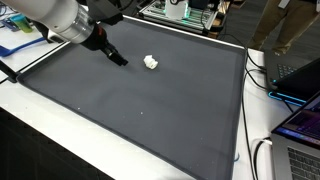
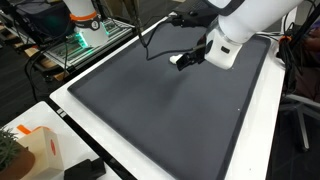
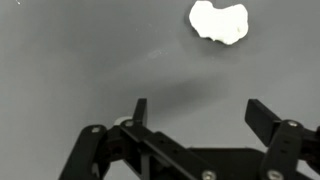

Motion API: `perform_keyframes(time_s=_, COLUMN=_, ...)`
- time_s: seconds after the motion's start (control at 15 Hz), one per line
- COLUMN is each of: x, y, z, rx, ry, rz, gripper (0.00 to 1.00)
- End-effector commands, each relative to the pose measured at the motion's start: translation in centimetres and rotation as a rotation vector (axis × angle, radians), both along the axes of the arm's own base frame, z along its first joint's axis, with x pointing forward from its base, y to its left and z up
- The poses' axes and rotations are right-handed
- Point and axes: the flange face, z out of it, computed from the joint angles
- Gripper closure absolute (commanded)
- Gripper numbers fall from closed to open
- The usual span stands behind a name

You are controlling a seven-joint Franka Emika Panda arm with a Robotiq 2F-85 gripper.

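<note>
The white lump [image 3: 219, 21] sits at the top of the wrist view, right of centre. In an exterior view it lies in the upper middle of the frame [image 1: 151, 63], alone on the mat. It is small, with a bumpy, uneven outline, rather like crumpled paper or a bit of foam. What it is made of cannot be told.

The gripper [image 3: 198, 108] is at the lower edge of the wrist view with its two fingers wide apart and nothing between them. In an exterior view its dark fingertips [image 1: 118, 59] are just left of the lump, near it but apart from it.

This looks like an approach, with the lump ahead of the open fingers and slightly to the right. Getting the fingers around it would call for moving forward, shifting a little to the right and coming down close to the mat. The lump is small and irregular, so it might slip or squash when squeezed.

The mat [image 1: 150, 110] is dark grey, flat and matte with a fine grain. It rests on a white table [image 1: 40, 105].
</note>
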Motion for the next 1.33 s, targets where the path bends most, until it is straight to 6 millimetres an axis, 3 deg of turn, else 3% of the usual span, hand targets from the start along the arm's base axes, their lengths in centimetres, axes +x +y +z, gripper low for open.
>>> perform_keyframes(time_s=0.0, x=-0.4, y=-2.3, z=0.8, rx=-0.032, ry=-0.046, rz=-0.194, gripper=0.00)
perform_keyframes(time_s=0.13, x=-0.5, y=-2.9, z=1.1, rx=-0.045, ry=-0.085, rz=-0.282, gripper=0.00)
perform_keyframes(time_s=0.2, x=0.6, y=-2.7, z=0.6, rx=-0.045, ry=-0.065, rz=-0.192, gripper=0.00)
perform_keyframes(time_s=0.47, x=0.7, y=-2.7, z=0.8, rx=-0.047, ry=-0.074, rz=-0.198, gripper=0.00)
perform_keyframes(time_s=0.8, x=-1.6, y=-2.0, z=-0.3, rx=0.041, ry=0.075, rz=-0.139, gripper=0.00)
perform_keyframes(time_s=1.27, x=-3.0, y=-4.0, z=-1.3, rx=0.159, ry=0.204, rz=-0.270, gripper=0.00)
